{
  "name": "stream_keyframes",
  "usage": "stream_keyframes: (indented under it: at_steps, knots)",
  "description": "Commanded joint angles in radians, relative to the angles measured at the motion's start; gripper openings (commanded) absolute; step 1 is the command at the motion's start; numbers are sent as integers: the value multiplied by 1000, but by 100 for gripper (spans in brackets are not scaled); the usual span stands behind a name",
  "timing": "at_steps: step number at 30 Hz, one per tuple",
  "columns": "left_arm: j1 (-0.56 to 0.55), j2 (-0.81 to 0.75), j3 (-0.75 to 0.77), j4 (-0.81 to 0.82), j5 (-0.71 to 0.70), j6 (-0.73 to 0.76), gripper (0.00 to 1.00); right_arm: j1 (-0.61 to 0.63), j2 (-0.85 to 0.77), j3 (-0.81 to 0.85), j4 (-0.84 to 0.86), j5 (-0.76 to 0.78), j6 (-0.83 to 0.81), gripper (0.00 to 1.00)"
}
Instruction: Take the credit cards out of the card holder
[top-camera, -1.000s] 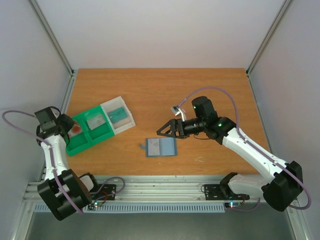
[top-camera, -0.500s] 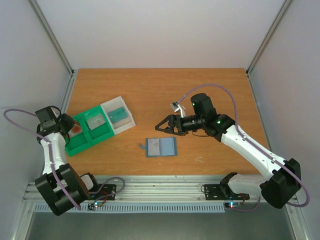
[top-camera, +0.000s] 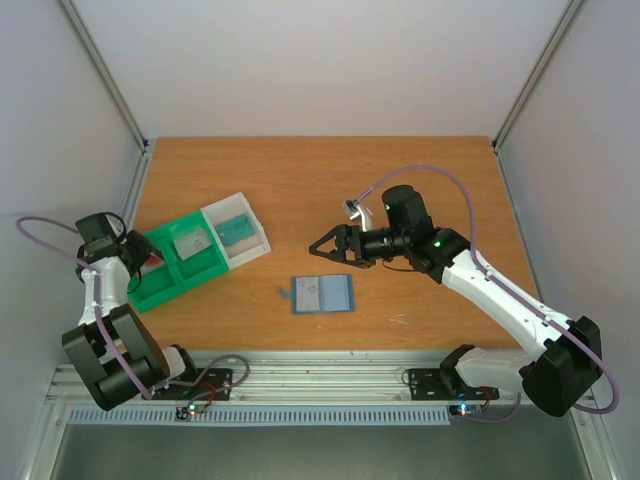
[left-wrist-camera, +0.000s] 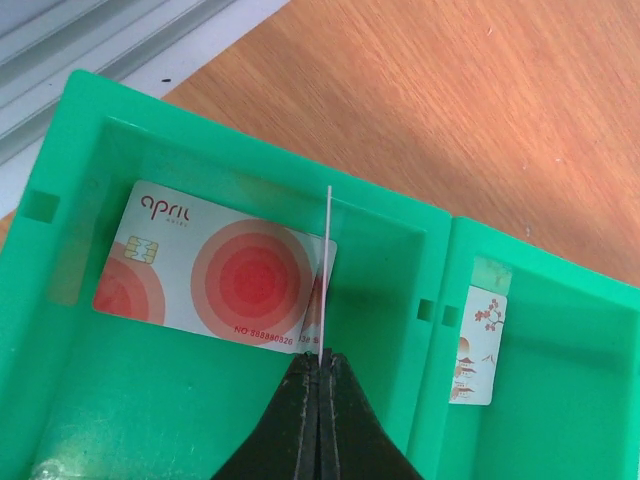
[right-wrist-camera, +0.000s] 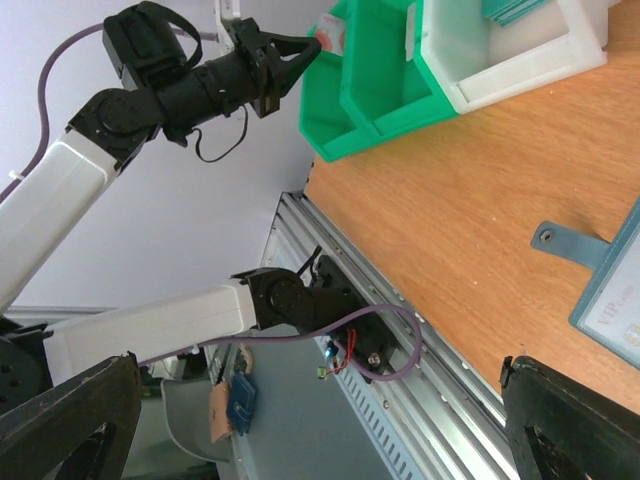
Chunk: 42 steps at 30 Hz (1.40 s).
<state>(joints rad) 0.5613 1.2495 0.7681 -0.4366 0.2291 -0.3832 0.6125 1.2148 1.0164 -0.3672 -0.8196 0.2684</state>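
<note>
Two sets of fingers, two states. My left gripper (left-wrist-camera: 322, 365) is pinched tight on a thin card (left-wrist-camera: 327, 270) seen edge-on above the green tray (left-wrist-camera: 250, 160), where a white red-circled card (left-wrist-camera: 225, 275) lies at 10 o'clock from my fingertips. My right gripper (top-camera: 320, 247) gapes wide, and the card holder (top-camera: 322, 294) lies open on the table (top-camera: 300, 180) at its 6 o'clock.

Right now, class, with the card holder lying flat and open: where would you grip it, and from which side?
Probably the tab jutting from the card holder's edge toward the green tray, approached from above. The holder lies flat on the table, so its edges offer little; the tab alone sticks out.
</note>
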Motion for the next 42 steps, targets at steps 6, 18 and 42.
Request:
stream_keyframes:
  at_steps: [6,18,42]
  knots:
    - [4,46,11,59,75,4,1,5,-37,44,-47,49,-20,99]
    - [5,80,33,43,40,3,7,6,-46,59,-88,85,-50,99]
    - [5,81,114,-42,-116,-99,45,6,-60,74,-168,157,-46,98]
